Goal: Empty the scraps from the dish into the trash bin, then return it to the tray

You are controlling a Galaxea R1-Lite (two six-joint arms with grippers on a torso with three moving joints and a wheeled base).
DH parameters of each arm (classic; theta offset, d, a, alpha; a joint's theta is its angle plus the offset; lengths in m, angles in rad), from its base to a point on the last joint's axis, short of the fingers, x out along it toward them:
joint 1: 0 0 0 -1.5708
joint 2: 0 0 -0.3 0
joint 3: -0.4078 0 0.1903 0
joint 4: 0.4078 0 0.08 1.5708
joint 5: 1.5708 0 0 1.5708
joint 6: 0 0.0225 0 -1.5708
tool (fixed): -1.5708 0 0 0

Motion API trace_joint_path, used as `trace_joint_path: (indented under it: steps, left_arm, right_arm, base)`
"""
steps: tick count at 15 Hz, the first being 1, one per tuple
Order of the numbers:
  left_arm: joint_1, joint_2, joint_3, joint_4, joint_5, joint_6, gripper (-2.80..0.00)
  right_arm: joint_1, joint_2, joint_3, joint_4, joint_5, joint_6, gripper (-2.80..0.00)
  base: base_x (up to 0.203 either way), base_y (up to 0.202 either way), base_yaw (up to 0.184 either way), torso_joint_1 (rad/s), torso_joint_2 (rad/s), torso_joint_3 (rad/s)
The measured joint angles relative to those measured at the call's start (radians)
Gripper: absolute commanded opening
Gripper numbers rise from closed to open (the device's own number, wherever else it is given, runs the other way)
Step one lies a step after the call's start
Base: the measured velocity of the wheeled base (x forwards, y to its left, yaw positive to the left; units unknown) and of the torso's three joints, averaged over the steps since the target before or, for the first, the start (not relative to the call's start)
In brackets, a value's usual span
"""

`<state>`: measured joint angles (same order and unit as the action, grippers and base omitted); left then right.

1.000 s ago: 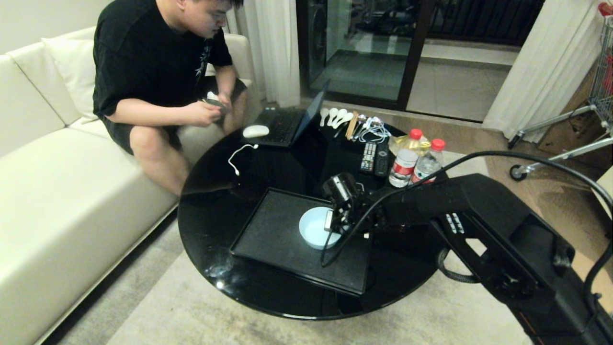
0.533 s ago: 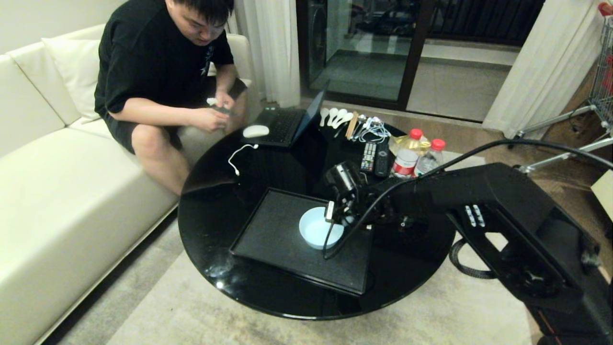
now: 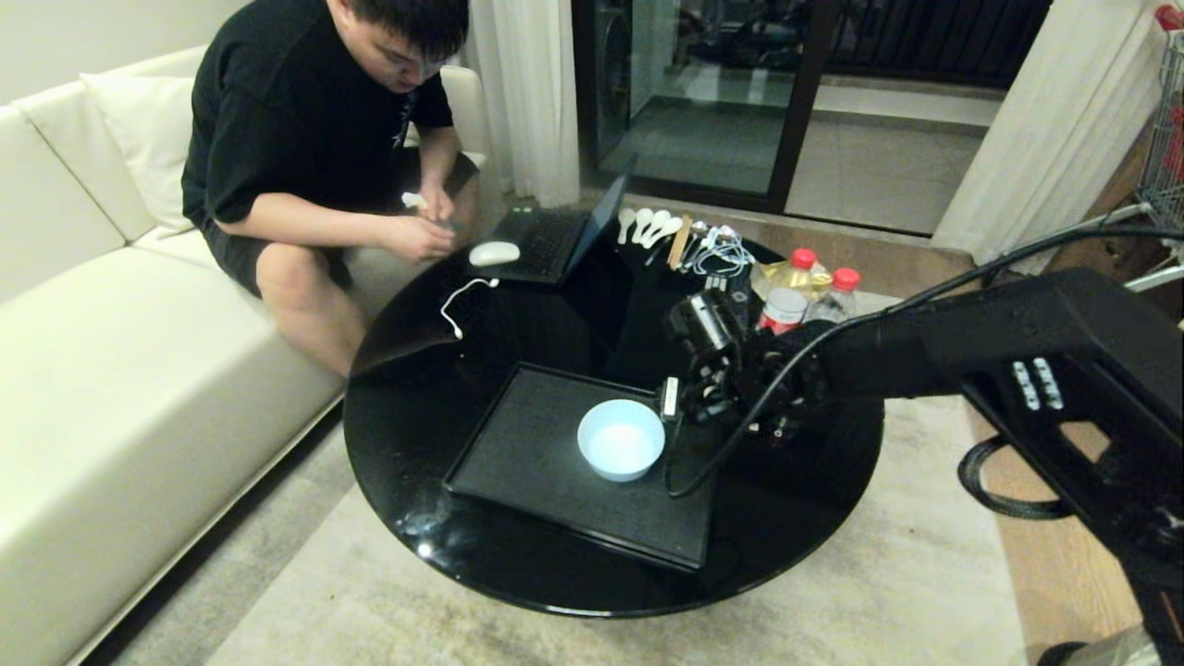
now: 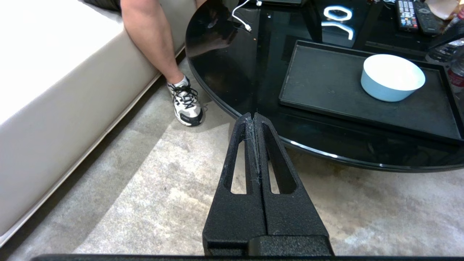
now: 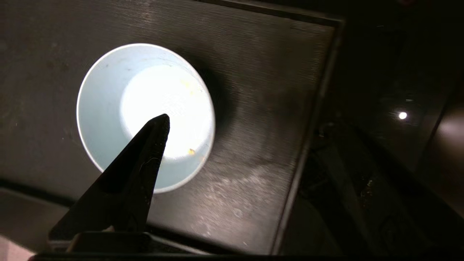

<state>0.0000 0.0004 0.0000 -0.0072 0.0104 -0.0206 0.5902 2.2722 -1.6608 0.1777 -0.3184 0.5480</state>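
The dish [image 3: 621,440], a small pale blue bowl with a white inside, stands upright on the black tray [image 3: 523,435] near the tray's right side. Only tiny yellowish specks [image 5: 191,151] of the scraps show in the dish [image 5: 108,108]. My right gripper [image 3: 684,407] hovers just right of the dish, open and apart from it, holding nothing. In the right wrist view one finger [image 5: 145,156] crosses in front of the dish. My left gripper [image 4: 253,116] hangs shut over the carpet beside the table. The trash bin is out of view.
A person sits on the cream sofa [image 3: 111,370] at the far left, a shoe [image 4: 186,105] beside the table edge. A laptop [image 3: 555,236], mouse [image 3: 494,252], spoons, cables, remotes [image 3: 724,301] and two bottles [image 3: 814,296] crowd the round black table's [image 3: 444,518] far side.
My right gripper has opened, let go of the dish and drawn back up and to the right. The dish stays where it was on the tray.
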Motion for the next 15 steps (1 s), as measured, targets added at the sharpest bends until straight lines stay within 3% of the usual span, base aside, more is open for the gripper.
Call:
trace_joint_path:
  steps: [2,3,9,15]
  left_arm:
    - [0.000,0.000,0.000,0.000,0.000,-0.001,-2.80]
    - [0.000,0.000,0.000,0.000,0.000,0.000,-2.80]
    - [0.000,0.000,0.000,0.000,0.000,0.000,-2.80]
    - [0.000,0.000,0.000,0.000,0.000,0.000,-2.80]
  right_arm:
    - [-0.009,-0.046,0.085,-0.054,0.000,-0.043,-0.14]
    - [-0.013,-0.068,0.136,-0.096,0.001,-0.069,-2.80]
    - [-0.040,-0.199,0.448,-0.397,0.001,-0.240,-2.80]
    - [-0.049,-0.335,0.718,-0.669,0.003,-0.361,-2.80]
  base:
    - [0.000,0.000,0.000,0.000,0.00,0.000]
    - [0.000,0.000,0.000,0.000,0.00,0.000]
    - [0.000,0.000,0.000,0.000,0.00,0.000]
    - [0.000,0.000,0.000,0.000,0.00,0.000]
